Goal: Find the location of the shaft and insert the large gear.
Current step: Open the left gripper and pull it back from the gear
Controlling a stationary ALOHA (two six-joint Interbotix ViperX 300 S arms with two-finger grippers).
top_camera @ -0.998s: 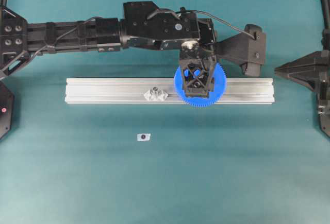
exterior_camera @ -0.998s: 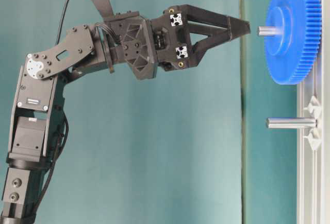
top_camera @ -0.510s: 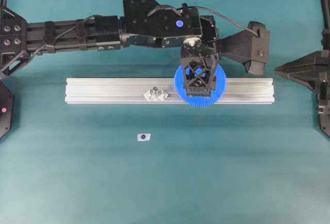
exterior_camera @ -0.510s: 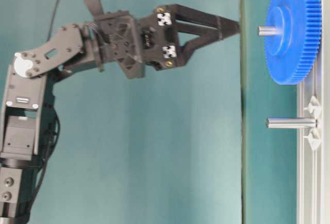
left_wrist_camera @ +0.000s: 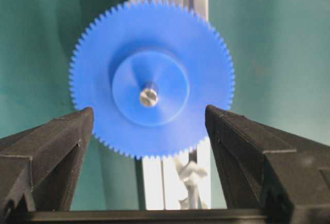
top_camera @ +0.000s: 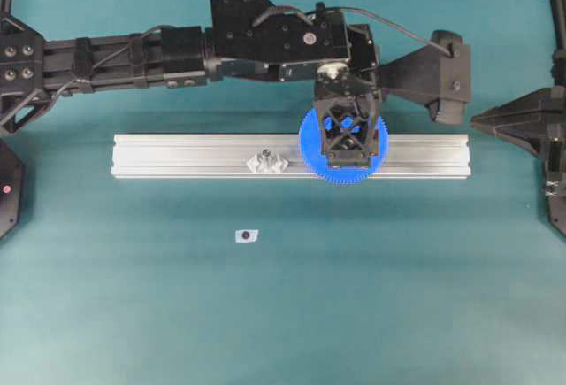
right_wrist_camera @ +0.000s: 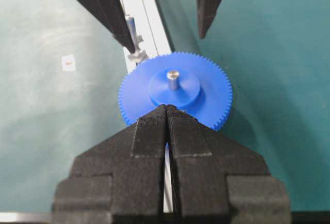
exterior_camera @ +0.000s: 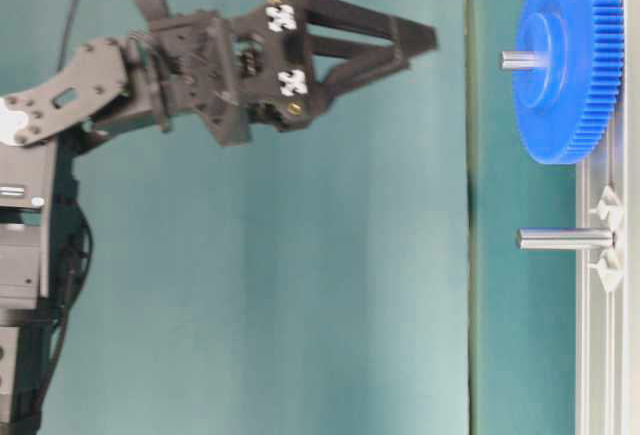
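A silver rail (top_camera: 177, 155) lies on the teal table (top_camera: 354, 296), a small white tag (top_camera: 247, 235) lying nearby.

One blue gear (top_camera: 343, 144), one rail (top_camera: 195, 156), two upright pins (exterior_camera: 565, 239), perhaps one small tag (top_camera: 247, 235).
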